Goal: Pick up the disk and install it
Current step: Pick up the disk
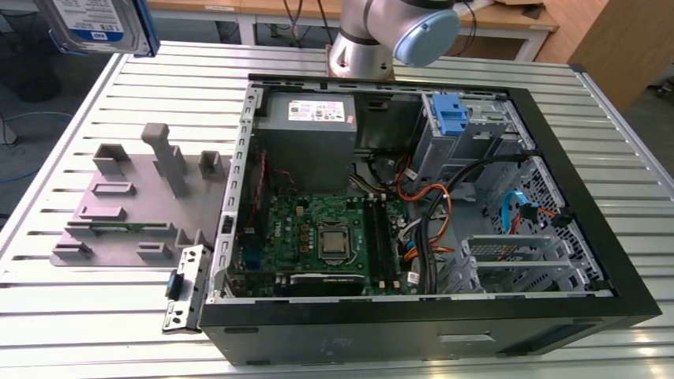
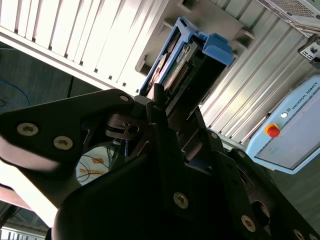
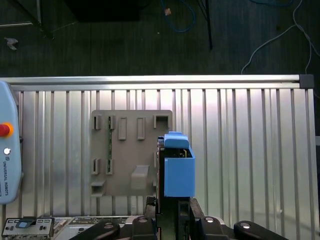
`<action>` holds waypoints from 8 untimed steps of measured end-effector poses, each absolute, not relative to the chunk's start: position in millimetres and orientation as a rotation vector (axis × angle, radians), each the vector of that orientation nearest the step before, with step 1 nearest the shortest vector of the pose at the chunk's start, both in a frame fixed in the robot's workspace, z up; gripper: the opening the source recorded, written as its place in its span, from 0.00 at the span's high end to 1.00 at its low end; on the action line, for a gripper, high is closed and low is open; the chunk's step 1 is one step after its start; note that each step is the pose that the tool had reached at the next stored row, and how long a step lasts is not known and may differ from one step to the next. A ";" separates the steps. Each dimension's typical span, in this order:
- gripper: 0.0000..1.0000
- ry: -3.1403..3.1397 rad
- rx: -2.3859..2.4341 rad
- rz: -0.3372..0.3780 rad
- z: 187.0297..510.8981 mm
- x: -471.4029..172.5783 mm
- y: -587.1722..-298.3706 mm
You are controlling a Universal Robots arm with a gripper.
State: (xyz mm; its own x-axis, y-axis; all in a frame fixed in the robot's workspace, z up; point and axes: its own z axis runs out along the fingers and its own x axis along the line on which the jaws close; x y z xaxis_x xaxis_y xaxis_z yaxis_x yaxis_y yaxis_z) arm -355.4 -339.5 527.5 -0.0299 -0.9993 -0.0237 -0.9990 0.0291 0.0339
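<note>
Claw (image 3: 170, 204) is clamped on the disk (image 3: 179, 172), lifted above the desk (image 3: 240, 150). I'd hold it square and go slow toward the open computer case (image 1: 421, 335).

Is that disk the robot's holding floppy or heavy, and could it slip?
Probably stiff: the disk juts from the jaws without sagging. Likely heavy for its size, since its body looks metal. Its smooth blue plastic frame might slip under a loose grip.

The slatted aluminium table (image 1: 95, 324) carries an open computer case (image 1: 421, 335), a grey holder plate (image 1: 106, 217) and a small bracket (image 1: 185, 288).
</note>
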 end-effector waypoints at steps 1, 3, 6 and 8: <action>0.65 -2.249 2.183 -0.064 527.5 -353.6 -339.5; 0.65 -2.249 2.183 -0.064 527.5 -349.8 -339.5; 0.65 -2.249 2.183 -0.064 527.5 -344.3 -339.5; 0.65 -2.249 2.183 -0.064 527.4 -340.6 -339.5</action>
State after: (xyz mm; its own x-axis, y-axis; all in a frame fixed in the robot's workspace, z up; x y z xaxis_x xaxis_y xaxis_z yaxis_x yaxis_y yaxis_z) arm -340.6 -339.5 527.4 -0.0299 -0.9993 -0.0238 -0.9990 0.0291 0.0338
